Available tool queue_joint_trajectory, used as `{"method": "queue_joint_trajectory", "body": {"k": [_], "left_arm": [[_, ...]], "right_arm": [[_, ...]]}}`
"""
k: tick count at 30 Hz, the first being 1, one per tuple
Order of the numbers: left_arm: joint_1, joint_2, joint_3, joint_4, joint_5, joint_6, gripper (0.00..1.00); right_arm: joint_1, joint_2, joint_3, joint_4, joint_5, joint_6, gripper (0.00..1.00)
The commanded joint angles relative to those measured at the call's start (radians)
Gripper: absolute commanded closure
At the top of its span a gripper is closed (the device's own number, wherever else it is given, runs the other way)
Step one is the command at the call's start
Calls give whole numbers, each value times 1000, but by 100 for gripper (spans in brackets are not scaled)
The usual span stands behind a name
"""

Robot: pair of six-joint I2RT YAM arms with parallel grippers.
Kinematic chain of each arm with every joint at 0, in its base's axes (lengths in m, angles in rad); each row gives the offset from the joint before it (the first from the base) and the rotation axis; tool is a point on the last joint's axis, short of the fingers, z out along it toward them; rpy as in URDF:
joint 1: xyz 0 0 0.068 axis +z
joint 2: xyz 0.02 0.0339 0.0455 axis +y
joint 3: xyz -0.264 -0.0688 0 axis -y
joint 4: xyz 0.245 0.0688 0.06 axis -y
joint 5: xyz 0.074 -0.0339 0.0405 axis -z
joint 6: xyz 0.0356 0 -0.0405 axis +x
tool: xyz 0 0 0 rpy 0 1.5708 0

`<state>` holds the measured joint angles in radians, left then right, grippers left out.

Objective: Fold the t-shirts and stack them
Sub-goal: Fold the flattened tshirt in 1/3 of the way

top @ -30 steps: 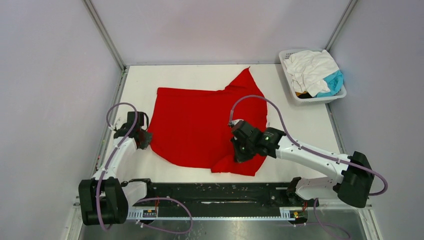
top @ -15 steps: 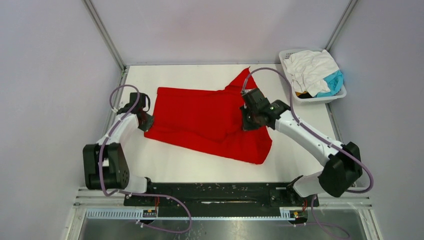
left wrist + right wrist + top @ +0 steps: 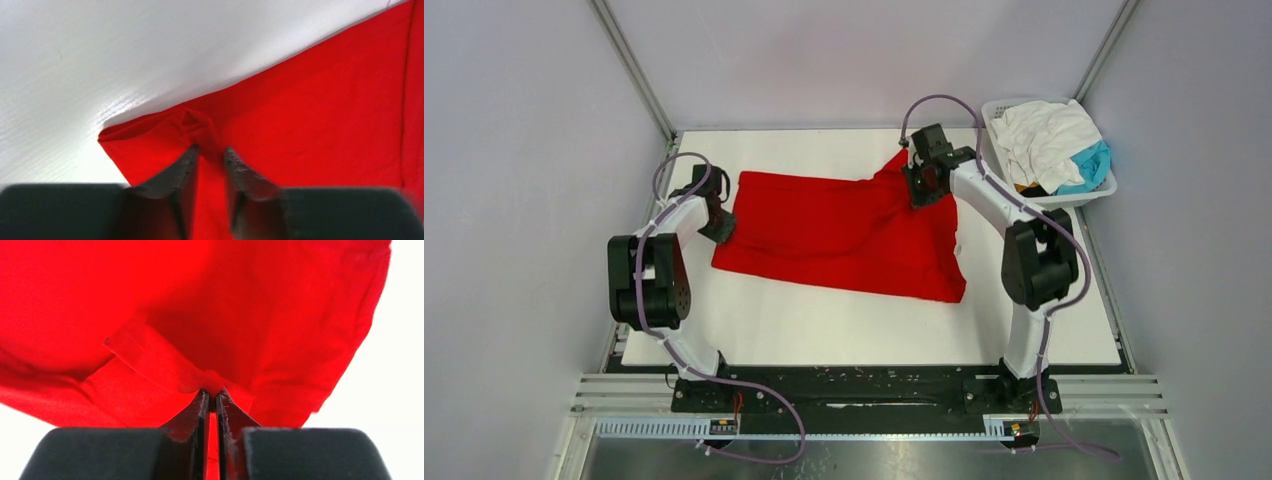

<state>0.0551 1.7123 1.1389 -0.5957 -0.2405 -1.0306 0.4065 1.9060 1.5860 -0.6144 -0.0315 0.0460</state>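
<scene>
The right claw is pinching the red t-shirt (image 3: 834,235), which is lying spread across the middle of the white surface (image 3: 824,325) in the top view. The left claw (image 3: 721,228) is letting go of the shirt's corner at the left of the frame, its fingers (image 3: 187,162) slightly apart around a small bunched fold of cloth. The right claw (image 3: 922,190) is nipping the shirt's upper right part, closed almost fully on a raised hem. A white t-shirt (image 3: 1044,135) and a teal t-shirt (image 3: 1092,165) are sitting heaped in the basket (image 3: 1049,200) at the upper right of the frame.
</scene>
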Motion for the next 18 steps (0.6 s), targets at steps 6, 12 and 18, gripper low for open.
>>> {"method": "queue_joint_trajectory", "body": {"k": [6, 12, 18], "left_arm": [[38, -15, 93, 8, 10, 25, 1], [26, -115, -33, 149, 244, 121, 1], [-29, 22, -60, 235, 415, 144, 1]], "right_arm": [[-40, 71, 151, 11, 61, 34, 8], [-28, -146, -186, 111, -40, 179, 0], [55, -185, -380, 214, -149, 272, 1]]}}
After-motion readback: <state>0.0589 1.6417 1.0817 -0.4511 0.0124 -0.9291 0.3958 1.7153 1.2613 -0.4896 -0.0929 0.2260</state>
